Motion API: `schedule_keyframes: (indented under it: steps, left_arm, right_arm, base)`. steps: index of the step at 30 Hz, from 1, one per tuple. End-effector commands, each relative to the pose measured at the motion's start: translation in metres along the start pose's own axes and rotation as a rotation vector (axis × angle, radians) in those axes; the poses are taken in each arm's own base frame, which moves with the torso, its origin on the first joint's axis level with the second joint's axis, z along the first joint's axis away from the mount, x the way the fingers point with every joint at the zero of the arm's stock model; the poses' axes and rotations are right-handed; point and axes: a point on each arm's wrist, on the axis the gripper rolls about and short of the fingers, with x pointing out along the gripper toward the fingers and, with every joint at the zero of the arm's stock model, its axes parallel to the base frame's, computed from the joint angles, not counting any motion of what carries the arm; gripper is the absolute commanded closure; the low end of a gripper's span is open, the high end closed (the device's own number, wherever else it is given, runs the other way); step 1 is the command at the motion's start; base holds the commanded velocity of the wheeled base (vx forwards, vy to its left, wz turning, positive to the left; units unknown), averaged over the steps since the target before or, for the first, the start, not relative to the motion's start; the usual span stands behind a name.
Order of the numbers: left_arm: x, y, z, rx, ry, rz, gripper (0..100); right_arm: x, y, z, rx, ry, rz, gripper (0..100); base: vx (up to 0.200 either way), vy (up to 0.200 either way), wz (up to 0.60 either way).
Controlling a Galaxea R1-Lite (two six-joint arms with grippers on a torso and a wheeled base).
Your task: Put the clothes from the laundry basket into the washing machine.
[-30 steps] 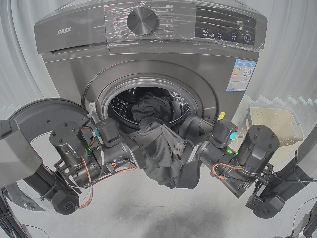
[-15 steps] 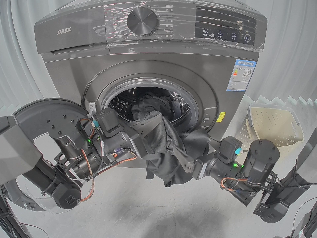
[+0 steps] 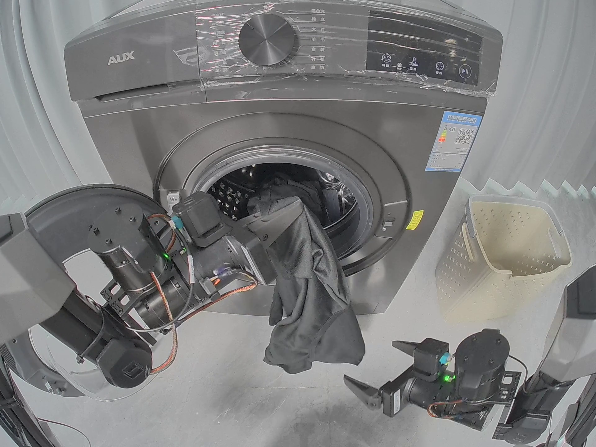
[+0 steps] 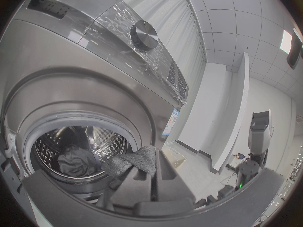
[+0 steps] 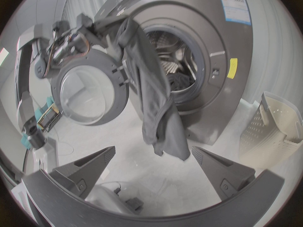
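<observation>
One dark garment (image 3: 310, 293), its upper end clamped between the closed fingers of the left gripper (image 3: 280, 217) at the front rim of the washing machine (image 3: 397, 138) drum opening (image 3: 338, 184). Its long axis is near vertical: the top is bunched at the rim, and the hem hangs free before the front panel, above the floor (image 3: 248, 398). More dark clothing (image 4: 74, 161) lies inside the drum. The door (image 3: 81, 218) is swung open to the robot's left, behind the left arm. Right gripper (image 3: 372, 362): jaws wide apart, holding nothing, low near the floor, to the right of the hem and apart from it. The cream perforated laundry basket (image 3: 496, 262) stands near the machine's right side.
</observation>
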Motion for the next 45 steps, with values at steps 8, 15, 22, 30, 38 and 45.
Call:
schedule_keyframes:
  steps: [8,15,22,30,38,45]
  left_arm:
    - [0.002,-0.003,0.016,0.020,-0.061,0.009,100]
    - [0.006,-0.004,0.030,0.033,-0.110,0.030,100]
    - [0.005,-0.008,0.043,0.037,-0.126,0.025,100]
    - [0.004,-0.011,0.051,0.043,-0.146,0.020,100]
    - [0.003,-0.013,0.054,0.044,-0.153,0.013,100]
    - [0.003,-0.015,0.054,0.043,-0.155,0.007,100]
  right_arm:
    - [0.015,0.006,-0.031,-0.018,0.121,0.016,0]
    - [0.032,0.006,-0.022,0.007,0.049,0.014,0]
    - [0.054,-0.005,-0.022,0.035,0.029,-0.017,0]
    - [0.078,-0.038,-0.019,0.087,-0.010,-0.084,0]
    - [0.097,-0.045,-0.021,0.092,-0.030,-0.091,0]
    - [0.122,-0.043,-0.016,0.080,-0.084,-0.069,0]
  base:
    - [0.000,0.000,0.00]
    - [0.000,0.000,0.00]
    - [0.000,0.000,0.00]
    - [0.000,0.000,0.00]
    - [0.000,0.000,0.00]
    - [0.000,0.000,0.00]
